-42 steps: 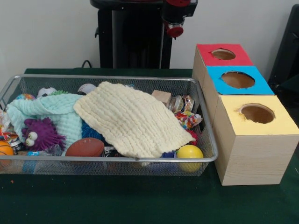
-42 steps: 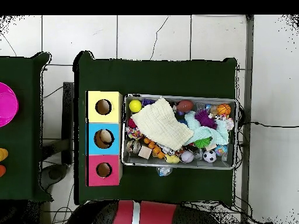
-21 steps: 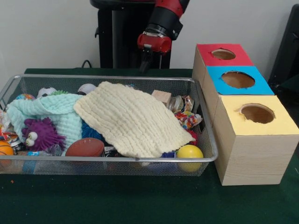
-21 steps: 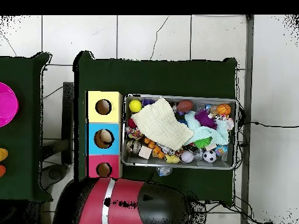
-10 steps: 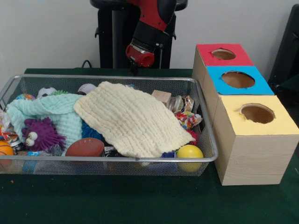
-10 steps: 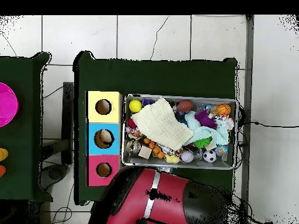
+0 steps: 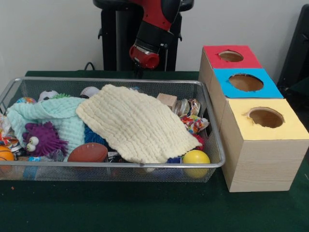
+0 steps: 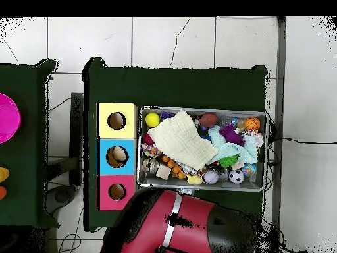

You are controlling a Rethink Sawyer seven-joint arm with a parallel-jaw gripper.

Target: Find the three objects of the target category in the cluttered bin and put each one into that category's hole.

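The surface [image 7: 145, 212] carries two groups, set touching so that a find from one needs only a short carry to the other. The bin [image 7: 111, 163], a wire basket, fills the 9 o'clock side of the front view; its mesh walls keep the loose clutter penned in. At 3 o'clock stand the boxes [image 7: 260, 154], one row with a red hole [image 7: 231, 56], a blue hole [image 7: 246, 82] and a yellow hole [image 7: 266, 117], all facing up to take drops from above.

A cream cloth [image 7: 135, 123] lies spread over the bin's middle and a mint cloth [image 7: 58, 116] beside it toward 9 o'clock, so much of the clutter is hidden, which is why searching is needed. The target category is not stated; candidates showing include a yellow ball [image 7: 196, 157] at the bin's 5 o'clock corner, a football [image 7: 88, 152] and a wood block [image 7: 167, 100].

The end effector [image 7: 139, 73] hangs behind the bin's far rim at 12 o'clock, carrying nothing visible; whether it is wide or narrow I cannot tell.
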